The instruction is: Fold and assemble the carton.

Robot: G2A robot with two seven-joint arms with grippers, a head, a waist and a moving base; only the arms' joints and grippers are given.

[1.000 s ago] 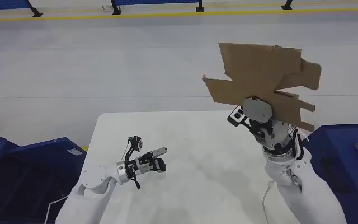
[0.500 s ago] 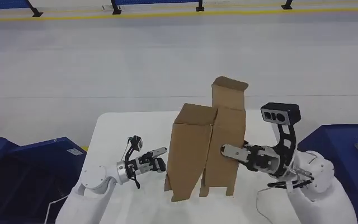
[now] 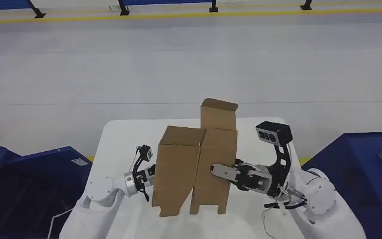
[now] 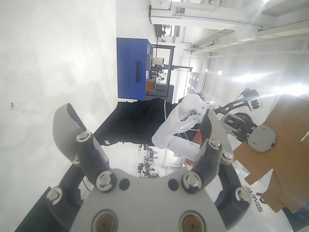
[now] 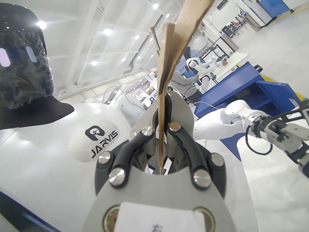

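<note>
Here, the carton [image 3: 194,173] stands upright between the arms, the right gripper [image 5: 162,108] clamped on it; the left gripper [image 4: 135,119], jaws apart and empty, sits just beside it.

Plain brown corrugated cardboard, that carton [image 3: 179,173], matt and slightly fibrous, with its raw layered edge showing where it runs through the right gripper [image 5: 164,103]. The gripper has dull grey brushed-metal finger plates, matt black plastic links and bright polished screw heads catching the ceiling lights. The left gripper [image 4: 137,121] is made the same way, satin metal and black plastic, over a white table [image 3: 119,137] that looks smooth with a faint sheen and a few dark scuffs.
</note>
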